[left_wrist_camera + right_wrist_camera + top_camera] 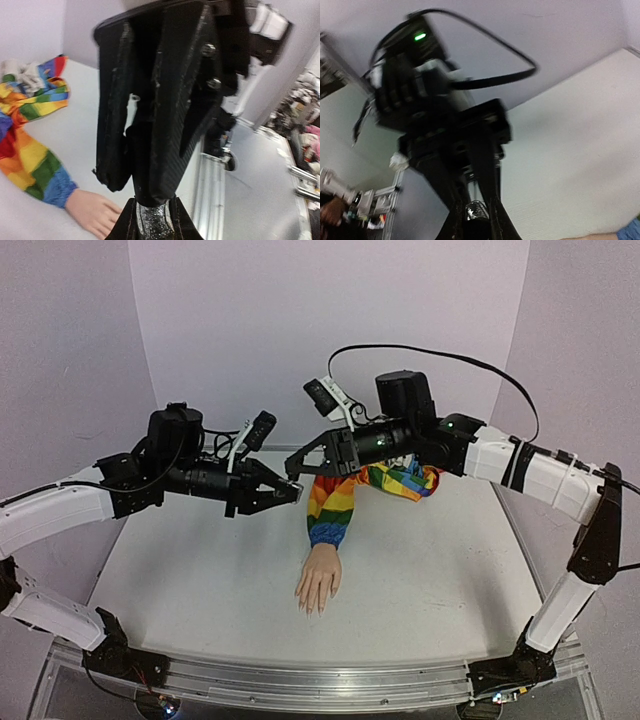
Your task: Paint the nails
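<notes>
The mannequin hand (320,580) lies palm down at mid table, its fingers toward the near edge and its rainbow-striped sleeve (333,508) running back. Its nails are too small to make out. The hand also shows in the left wrist view (92,212). My left gripper (290,491) is shut on a small dark glittery bottle (154,224) and holds it in the air behind the hand. My right gripper (301,469) meets it tip to tip, shut on the bottle's black cap (477,231). The bottle's glass (476,211) shows just past the cap.
The rest of the rainbow fabric (405,480) is bunched under the right arm at the back. An aluminium rail (300,680) runs along the near table edge and also shows in the left wrist view (215,190). Pale walls close the back and sides.
</notes>
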`<state>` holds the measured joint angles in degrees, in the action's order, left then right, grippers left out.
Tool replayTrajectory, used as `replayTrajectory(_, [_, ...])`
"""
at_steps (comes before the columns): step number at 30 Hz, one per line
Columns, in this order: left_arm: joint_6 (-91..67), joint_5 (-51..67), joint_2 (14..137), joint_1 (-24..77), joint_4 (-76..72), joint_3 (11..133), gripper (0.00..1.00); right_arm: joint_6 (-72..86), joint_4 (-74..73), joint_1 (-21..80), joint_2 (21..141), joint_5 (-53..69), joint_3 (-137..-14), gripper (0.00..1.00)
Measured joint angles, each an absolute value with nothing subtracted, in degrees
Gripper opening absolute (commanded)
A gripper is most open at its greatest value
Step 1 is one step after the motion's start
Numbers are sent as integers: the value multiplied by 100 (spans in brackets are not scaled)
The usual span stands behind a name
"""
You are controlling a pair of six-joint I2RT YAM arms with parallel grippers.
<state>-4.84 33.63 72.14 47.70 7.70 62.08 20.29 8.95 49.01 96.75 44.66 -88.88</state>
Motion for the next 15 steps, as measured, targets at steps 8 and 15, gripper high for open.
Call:
replayTrajectory(8, [-836,5513,6949,4790,757,6213,0,1240,1398,5092,9664,6543,-8873,0])
replayTrajectory(15, [-740,5306,6938,4779,609,6213,0,1278,1260,5120,9502,6208,-8720,71])
